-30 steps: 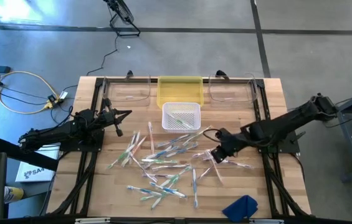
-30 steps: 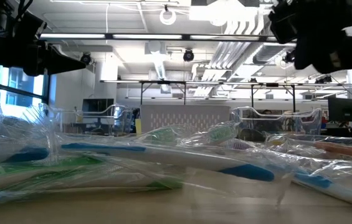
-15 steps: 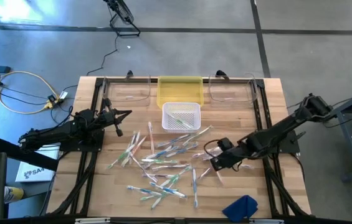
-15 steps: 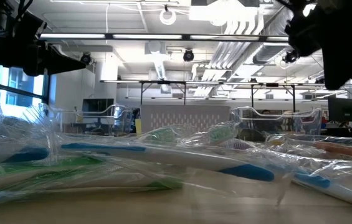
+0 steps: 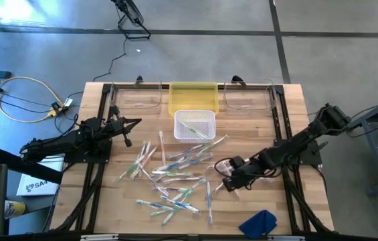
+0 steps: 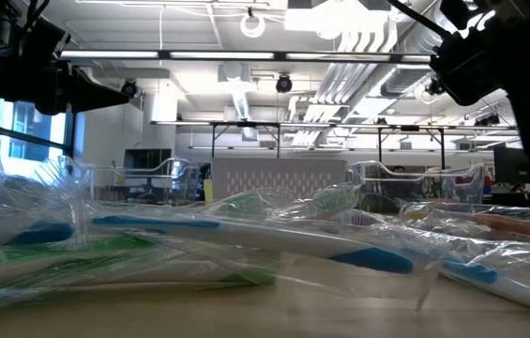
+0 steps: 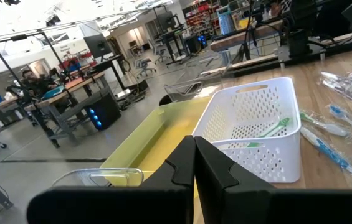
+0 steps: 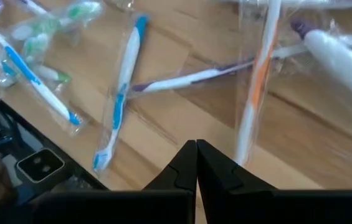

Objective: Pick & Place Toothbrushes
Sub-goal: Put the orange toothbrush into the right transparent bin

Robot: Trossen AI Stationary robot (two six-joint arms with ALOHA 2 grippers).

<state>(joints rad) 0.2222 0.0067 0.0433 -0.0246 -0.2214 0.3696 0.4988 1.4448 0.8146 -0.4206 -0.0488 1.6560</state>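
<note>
- Wrapped toothbrushes: scattered mid-desk; one already in white basket.
- Right pincer: clenched, empty, low at the scatter's right edge, above an orange-handled brush.
- Left pincer: clenched, empty, parked beside basket.
- Step, judged: approach for pick; next: fingers apart, straddle one handle.

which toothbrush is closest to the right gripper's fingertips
The orange-handled toothbrush in a clear wrapper: in the right wrist view it runs just beside the shut right gripper. The blue-and-white one and the purple one lie farther off.
</note>
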